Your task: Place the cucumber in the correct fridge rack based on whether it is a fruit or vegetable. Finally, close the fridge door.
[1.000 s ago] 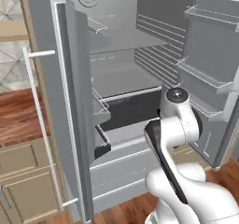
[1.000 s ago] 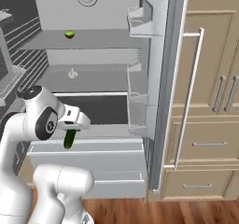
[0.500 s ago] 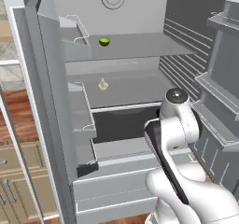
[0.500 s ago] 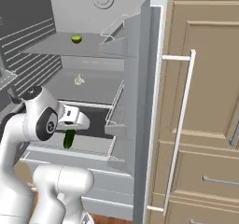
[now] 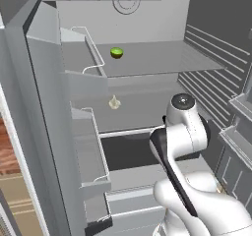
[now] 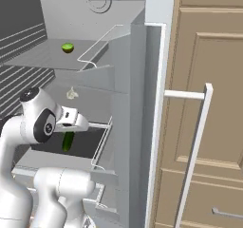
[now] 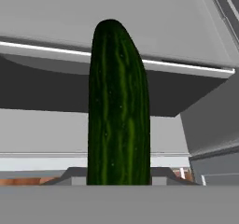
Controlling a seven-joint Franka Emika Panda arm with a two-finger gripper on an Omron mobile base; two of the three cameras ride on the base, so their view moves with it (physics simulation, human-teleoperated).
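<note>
One cucumber (image 6: 68, 141) hangs from the end effector (image 6: 70, 133), which is clamped on its upper end so that the dark green rod points downward in front of the open fridge, level with the dark gap below the lower fridge rack (image 5: 142, 113). In the hand view the cucumber (image 7: 118, 106) stands up the middle of the picture, its rounded tip crossing the pale front edge of the fridge rack (image 7: 186, 66) (the fingertips themselves show on either side of its lower end). On that lower shelf, toward its left, sits a whitish garlic bulb (image 5: 114, 103); a green lime (image 5: 116, 52) lies on the upper shelf (image 5: 162, 58), well apart from the cucumber. The right fridge door (image 6: 137, 122) stands open beside tan cabinets (image 6: 209, 103). Compared with half a second ago, both base views have shifted across the whole picture, so the camera has moved nearer the fridge interior; the cucumber's hold looks the same.
</note>
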